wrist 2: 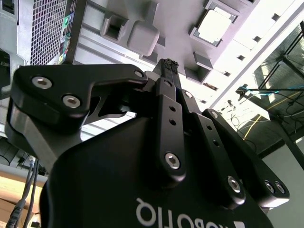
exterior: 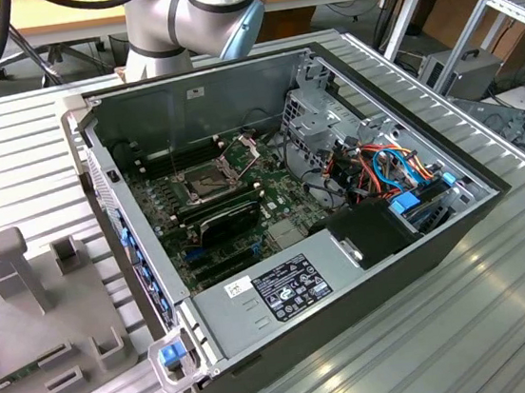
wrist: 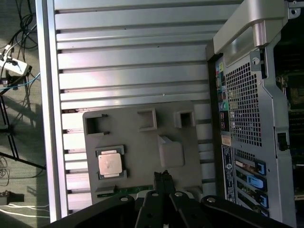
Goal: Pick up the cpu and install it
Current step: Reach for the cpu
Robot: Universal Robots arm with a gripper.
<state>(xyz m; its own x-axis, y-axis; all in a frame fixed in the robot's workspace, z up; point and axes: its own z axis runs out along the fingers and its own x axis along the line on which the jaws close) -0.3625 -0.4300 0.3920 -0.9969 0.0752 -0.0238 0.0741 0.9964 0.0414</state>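
open computer case (exterior: 203, 98) on slatted metal table (exterior: 508, 320) | grey fixture plate (exterior: 74, 301) beside case | green motherboard (exterior: 278, 209) inside case

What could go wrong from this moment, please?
1. The end effector is shut and off to the side of the cpu; descending like this, it could hit the raised block on the grey fixture.
2. The socket lies deep inside the case; the end effector might strike its walls.
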